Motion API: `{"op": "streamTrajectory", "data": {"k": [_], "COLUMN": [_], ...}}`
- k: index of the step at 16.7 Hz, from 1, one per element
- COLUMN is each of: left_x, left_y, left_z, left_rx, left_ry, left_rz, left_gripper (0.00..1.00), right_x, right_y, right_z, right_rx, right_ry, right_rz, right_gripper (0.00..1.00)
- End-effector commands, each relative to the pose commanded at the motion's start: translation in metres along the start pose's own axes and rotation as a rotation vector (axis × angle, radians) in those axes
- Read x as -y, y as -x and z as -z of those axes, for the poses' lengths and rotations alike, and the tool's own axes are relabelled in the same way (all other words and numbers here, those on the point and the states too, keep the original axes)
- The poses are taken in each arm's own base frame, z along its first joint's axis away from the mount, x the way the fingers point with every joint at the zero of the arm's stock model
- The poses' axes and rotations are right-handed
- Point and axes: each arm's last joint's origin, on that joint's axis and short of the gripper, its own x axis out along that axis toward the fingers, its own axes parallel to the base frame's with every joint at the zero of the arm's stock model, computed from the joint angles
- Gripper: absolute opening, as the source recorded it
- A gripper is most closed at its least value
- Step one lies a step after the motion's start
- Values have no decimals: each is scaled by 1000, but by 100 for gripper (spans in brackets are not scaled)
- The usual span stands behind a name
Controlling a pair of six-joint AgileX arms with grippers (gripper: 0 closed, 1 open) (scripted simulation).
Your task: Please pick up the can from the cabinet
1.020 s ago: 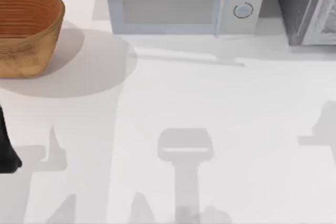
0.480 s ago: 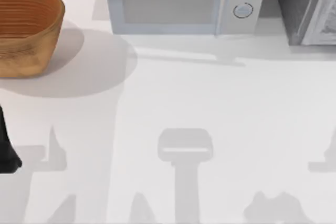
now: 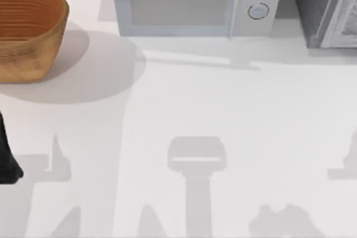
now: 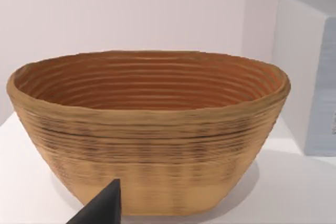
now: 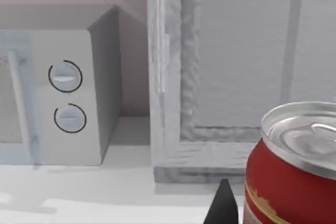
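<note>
Can (image 5: 294,166), red with a silver lid, sits close against my right gripper (image 5: 223,203) and clear of the cabinet (image 3: 323,9) at the table's two o'clock (whether the jaws pinch it, I cannot tell). Keeping it upright and steady would serve best, I judge. Left gripper (image 4: 102,208) is parked at nine o'clock facing the basket (image 4: 149,129), its jaws likewise unreadable.

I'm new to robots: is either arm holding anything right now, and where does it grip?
It cannot be told. A red can sits beside the right fingertip, but no grip shows. The left fingertip faces the basket.
</note>
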Motion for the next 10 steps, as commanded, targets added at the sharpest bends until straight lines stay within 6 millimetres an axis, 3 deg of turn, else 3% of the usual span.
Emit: {"op": "streamTrajectory", "data": {"k": [5, 8, 10], "left_x": [0, 0, 0], "left_y": [0, 0, 0], "left_z": [0, 0, 0], "left_rx": [0, 0, 0], "left_ry": [0, 0, 0], "left_rz": [0, 0, 0], "left_gripper": [100, 100, 100], "right_x": [12, 30, 50], "right_y": [-19, -47, -73], "right_z": [-50, -79, -87], "right_rx": [116, 166, 170], "right_ry": [20, 58, 82], "right_rz": [-115, -215, -287], "right_gripper": [0, 0, 0]}}
